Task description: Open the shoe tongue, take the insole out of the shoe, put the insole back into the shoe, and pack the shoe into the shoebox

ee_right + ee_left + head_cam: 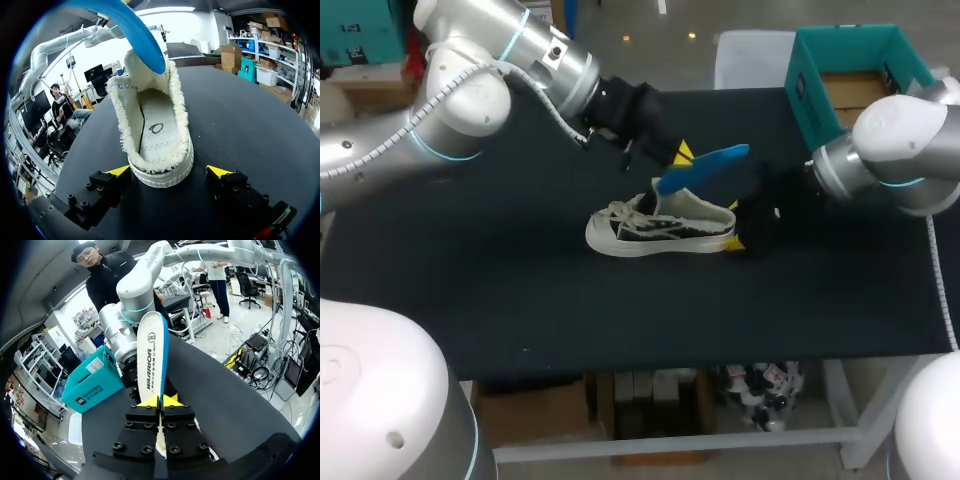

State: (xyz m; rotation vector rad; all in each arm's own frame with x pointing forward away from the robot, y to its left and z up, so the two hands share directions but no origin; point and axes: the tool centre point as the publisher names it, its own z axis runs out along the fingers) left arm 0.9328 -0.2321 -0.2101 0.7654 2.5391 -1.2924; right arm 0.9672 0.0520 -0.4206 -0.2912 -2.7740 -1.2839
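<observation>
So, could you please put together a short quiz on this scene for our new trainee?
1. Which arm's jaws hold the long blue foam insole?
2. True or false: the white canvas shoe sits inside the teal cardboard shoebox.
3. The jaws of the right arm are: A) shut on the shoe's heel; B) open, one on either side of the heel; C) holding the laces.

Key:
1. The left arm.
2. False. The shoe stands on the black table.
3. B.
</observation>
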